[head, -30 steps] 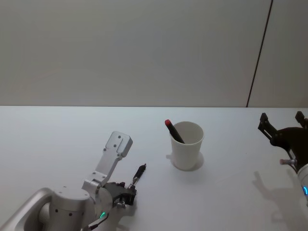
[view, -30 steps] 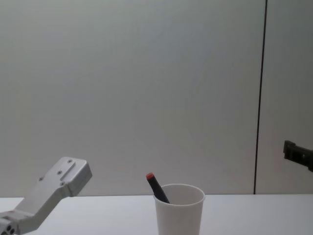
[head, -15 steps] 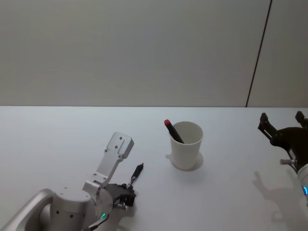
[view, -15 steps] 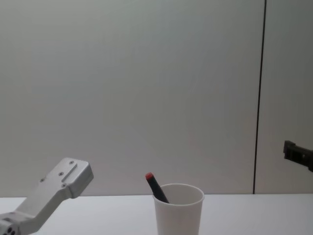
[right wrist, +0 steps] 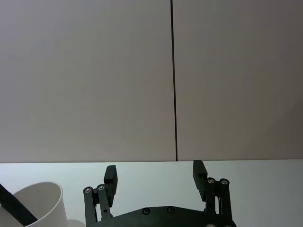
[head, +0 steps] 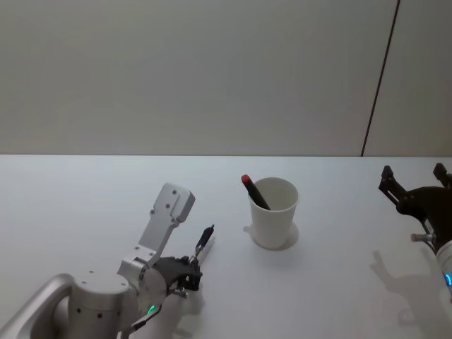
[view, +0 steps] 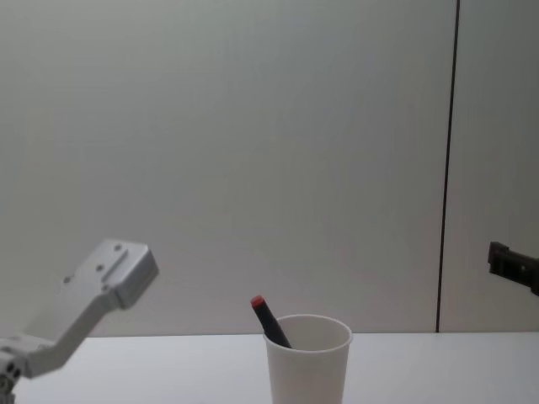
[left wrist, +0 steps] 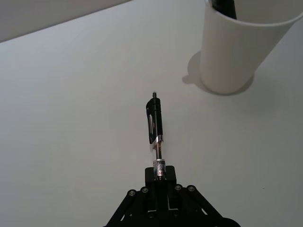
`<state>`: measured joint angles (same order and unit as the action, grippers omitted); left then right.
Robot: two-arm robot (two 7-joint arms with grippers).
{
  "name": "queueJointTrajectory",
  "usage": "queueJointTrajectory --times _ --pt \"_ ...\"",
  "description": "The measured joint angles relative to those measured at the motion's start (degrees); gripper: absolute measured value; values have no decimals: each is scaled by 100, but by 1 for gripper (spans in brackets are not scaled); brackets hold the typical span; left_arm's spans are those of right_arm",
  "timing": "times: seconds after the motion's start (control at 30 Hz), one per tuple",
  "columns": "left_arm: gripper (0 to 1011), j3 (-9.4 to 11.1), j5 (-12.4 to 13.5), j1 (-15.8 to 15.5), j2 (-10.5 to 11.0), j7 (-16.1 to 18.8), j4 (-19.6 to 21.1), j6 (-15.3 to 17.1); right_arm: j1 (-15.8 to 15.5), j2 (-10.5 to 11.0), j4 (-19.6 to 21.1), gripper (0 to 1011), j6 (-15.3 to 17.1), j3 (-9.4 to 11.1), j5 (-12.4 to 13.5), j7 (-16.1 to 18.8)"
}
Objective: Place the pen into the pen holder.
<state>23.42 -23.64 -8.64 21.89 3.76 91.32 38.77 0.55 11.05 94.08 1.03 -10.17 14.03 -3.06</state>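
Note:
A black pen (left wrist: 155, 127) with a silver section is pinched near its writing tip by my left gripper (left wrist: 159, 174), which is shut on it and holds it just above the table, push-button end pointing away from the gripper. In the head view the pen (head: 203, 241) sticks out from the left gripper (head: 191, 263), left of the white paper pen holder (head: 274, 212). A black pen with a red cap (head: 253, 191) leans inside the pen holder (view: 307, 358). My right gripper (right wrist: 155, 177) hangs open at the far right (head: 414, 185), nothing between its fingers.
The white table (head: 85, 205) runs back to a grey wall with a dark vertical seam (head: 380, 78). The left arm's silver wrist link (head: 167, 219) rises over the table at the front left.
The left arm has lifted and tilted up a little, carrying the held pen slightly toward the cup. The right arm and the cup have not moved.

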Motion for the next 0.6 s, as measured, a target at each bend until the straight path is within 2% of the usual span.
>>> queueJointTrajectory --times 0.3,0.6 --pt "142 -83 83 77 86 144 390 -241 0 0 0 1001 0 0 0 0" --pt "142 -125 407 202 163 506 870 -477 0 0 0 1001 0 0 0 0"
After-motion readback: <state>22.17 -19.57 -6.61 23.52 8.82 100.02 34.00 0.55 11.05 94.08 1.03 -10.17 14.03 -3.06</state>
